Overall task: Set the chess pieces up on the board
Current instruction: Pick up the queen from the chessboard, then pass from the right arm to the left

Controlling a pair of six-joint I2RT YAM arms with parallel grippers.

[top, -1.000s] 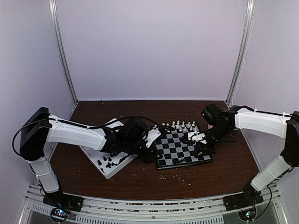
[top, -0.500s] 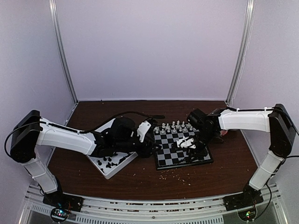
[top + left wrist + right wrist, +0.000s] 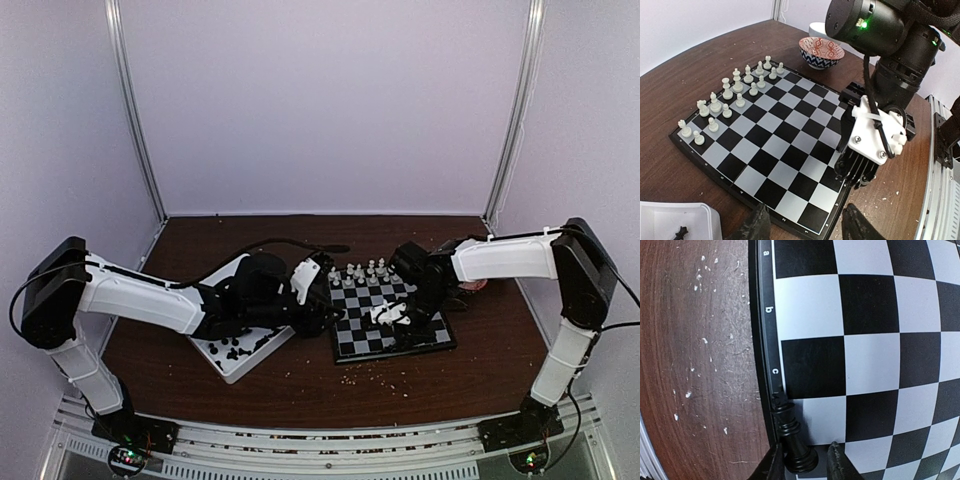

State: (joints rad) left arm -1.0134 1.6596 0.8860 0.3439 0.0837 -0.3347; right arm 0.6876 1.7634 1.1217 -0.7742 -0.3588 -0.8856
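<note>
The board [image 3: 372, 322] lies at the table's middle and fills the left wrist view [image 3: 770, 135]. White pieces [image 3: 370, 270] stand in its far two rows. My right gripper [image 3: 396, 326] hangs over the board's near edge. In the right wrist view the gripper [image 3: 804, 465] is open around the base of a black chess piece [image 3: 790, 432], whose top points at the border by letter c. My left gripper [image 3: 807, 227] is open and empty, low over the board's left corner [image 3: 318, 318]. Several black pieces [image 3: 232, 346] lie in the white tray [image 3: 215, 335].
A red and blue patterned bowl [image 3: 821, 50] stands behind the board's right side, beside the right arm [image 3: 500, 258]. One black piece [image 3: 680, 232] shows in the tray's corner [image 3: 700, 212]. Pale crumbs dot the brown table [image 3: 370, 378] in front of the board.
My right gripper has moved left along the board's near side, from its right corner towards the middle. My left arm has moved a little to the left beside the board's left edge.
</note>
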